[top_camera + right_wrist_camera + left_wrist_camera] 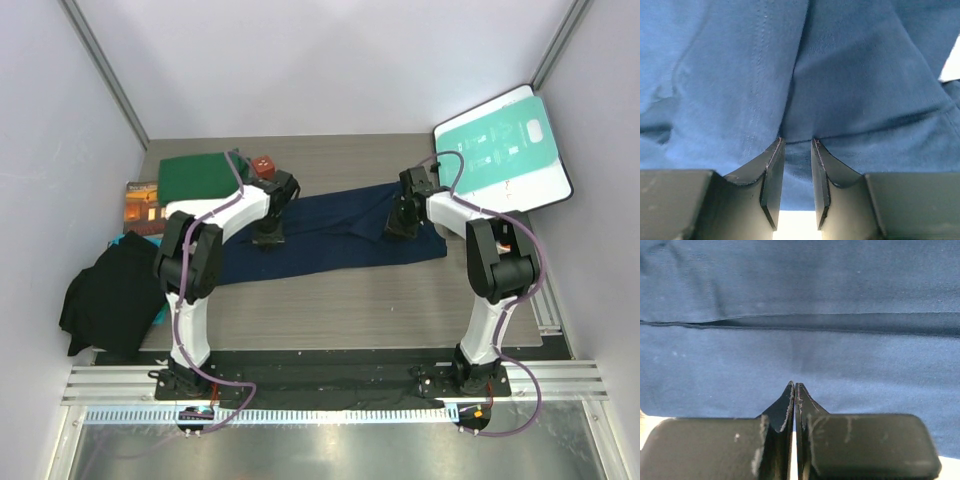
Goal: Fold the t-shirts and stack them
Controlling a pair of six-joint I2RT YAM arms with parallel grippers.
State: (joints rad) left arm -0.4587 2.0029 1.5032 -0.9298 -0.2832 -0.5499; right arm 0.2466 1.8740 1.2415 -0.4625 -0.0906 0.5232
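1. The navy t-shirt (330,235) lies as a long folded strip across the middle of the counter (400,300).
2. The right claw (796,142) is part open at a bunched fold of it. The left claw (794,386) is closed at its near edge; whether it pinches cloth cannot be told.
3. The green t-shirt (195,177) sits folded at far left, beside a book (143,205).
4. The counter is grey woodgrain. A teal-and-white board (505,150) lies at the far right corner.
5. Pale walls (300,60) enclose three sides.

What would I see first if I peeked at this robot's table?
A long navy t-shirt stretched across the middle, with the left gripper and right gripper down on it near each end. Next, the bright teal-and-white board at the far right corner and a folded green t-shirt far left.
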